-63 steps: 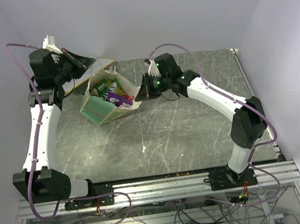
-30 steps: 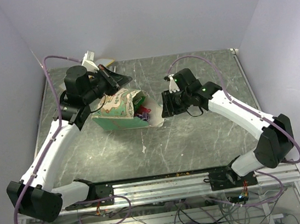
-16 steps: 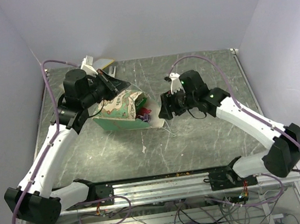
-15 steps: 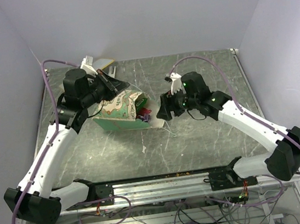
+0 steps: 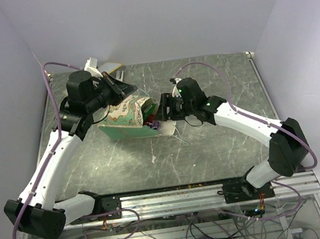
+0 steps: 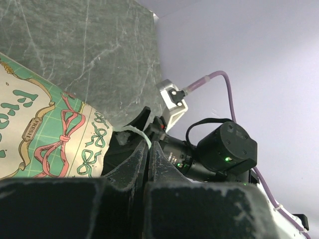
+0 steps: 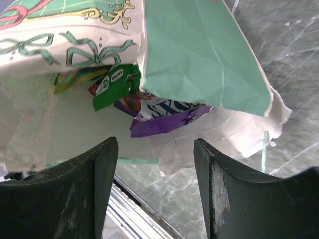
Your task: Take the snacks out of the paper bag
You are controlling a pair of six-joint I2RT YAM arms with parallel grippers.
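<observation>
At the left of the top view, the left arm rises from the lower left corner toward the upper left. Behind it, at the far edge of the table, lies a flat white and yellow card [image 5: 112, 67]. The left gripper [image 5: 131, 88] sits over the upper edge of a boxy paper bag with teal-green sides and cream patterned panels [image 5: 126, 121]. In the left wrist view its fingers [image 6: 145, 144] are pressed together on a thin white string handle [image 6: 133, 130] that crosses their tips, with the bag's ribbon-printed panel [image 6: 45, 129] at the left of the frame.

The paper bag lies tipped on its side on the grey-green marbled tabletop [image 5: 222, 141], left of centre, with its torn mouth facing right. The snacks are inside, at the mouth. In the right wrist view a glossy green packet [image 7: 115, 84] hangs under the upper panel. A purple and magenta packet [image 7: 164, 117] lies just beside it on the cream lower flap. A sliver of a yellow-orange packet [image 7: 75, 75] shows further in, at the left. The teal side panel [image 7: 199, 55] overhangs them.

The right gripper [image 7: 154, 149] is right at the mouth, its two dark fingers spread wide apart and holding nothing. The purple packet shows between them. From above, this gripper [image 5: 160, 109] is just beside the bag's open end, and the right arm runs back to the lower right.
</observation>
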